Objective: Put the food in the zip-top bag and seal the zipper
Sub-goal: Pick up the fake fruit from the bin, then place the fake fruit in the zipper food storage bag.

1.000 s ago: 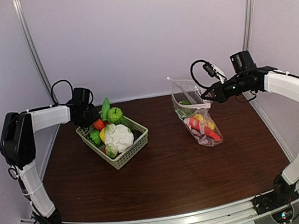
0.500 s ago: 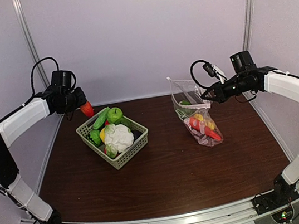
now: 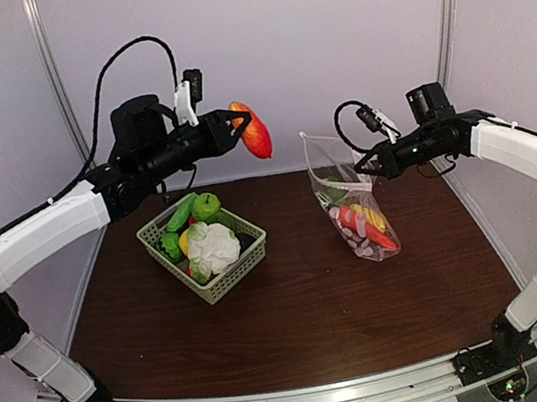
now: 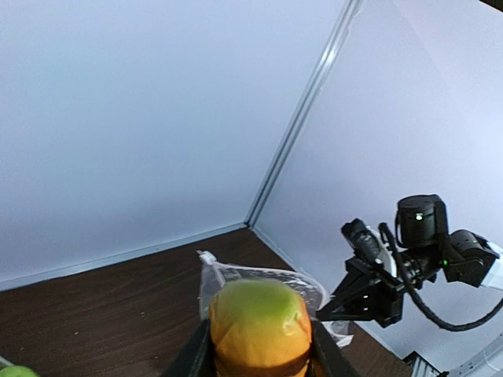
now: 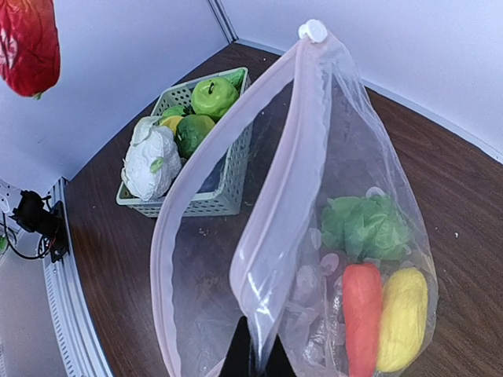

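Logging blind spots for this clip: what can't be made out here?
Left wrist view: the fruit hides most of the left gripper; the bottom edge cuts both off.
Right wrist view: the right gripper runs off the bottom edge, so its hold on the bag barely shows.
Top view: the cauliflower hides the basket's lower pieces.

High rear overview; wrist close-ups sharing bag [image 5: 346, 157]
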You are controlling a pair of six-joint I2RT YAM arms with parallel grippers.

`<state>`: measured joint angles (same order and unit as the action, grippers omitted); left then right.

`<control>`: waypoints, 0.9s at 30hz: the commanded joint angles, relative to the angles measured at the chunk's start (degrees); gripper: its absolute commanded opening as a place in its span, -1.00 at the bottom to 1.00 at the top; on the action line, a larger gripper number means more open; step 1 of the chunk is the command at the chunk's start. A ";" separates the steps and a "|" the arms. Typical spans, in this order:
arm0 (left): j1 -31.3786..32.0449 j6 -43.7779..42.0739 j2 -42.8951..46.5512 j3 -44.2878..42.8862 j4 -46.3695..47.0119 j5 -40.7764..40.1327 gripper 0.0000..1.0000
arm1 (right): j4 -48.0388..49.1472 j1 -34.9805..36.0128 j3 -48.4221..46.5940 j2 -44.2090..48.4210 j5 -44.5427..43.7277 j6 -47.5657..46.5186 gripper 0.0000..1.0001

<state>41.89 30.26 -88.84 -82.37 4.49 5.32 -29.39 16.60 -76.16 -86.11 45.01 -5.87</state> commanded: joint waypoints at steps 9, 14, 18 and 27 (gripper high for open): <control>7.75 1.37 -16.38 -12.75 12.12 4.28 -0.56 | -3.84 4.24 -7.39 -3.21 1.84 0.76 -1.00; 9.44 -0.66 -20.58 -14.72 8.95 -1.45 -0.57 | -3.29 4.41 -7.94 -2.49 1.88 0.97 -1.00; 9.96 0.93 -22.05 -13.95 8.20 -2.83 -0.57 | -2.83 4.39 -8.48 -1.76 2.00 1.45 -1.00; 9.97 1.92 -23.99 -15.63 4.77 -4.45 0.03 | -2.68 4.41 -9.43 -0.51 3.77 1.71 -1.00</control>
<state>51.86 31.90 -111.33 -95.37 11.35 2.17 -32.77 20.88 -83.37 -88.55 46.81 -4.58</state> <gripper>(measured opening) 0.444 0.004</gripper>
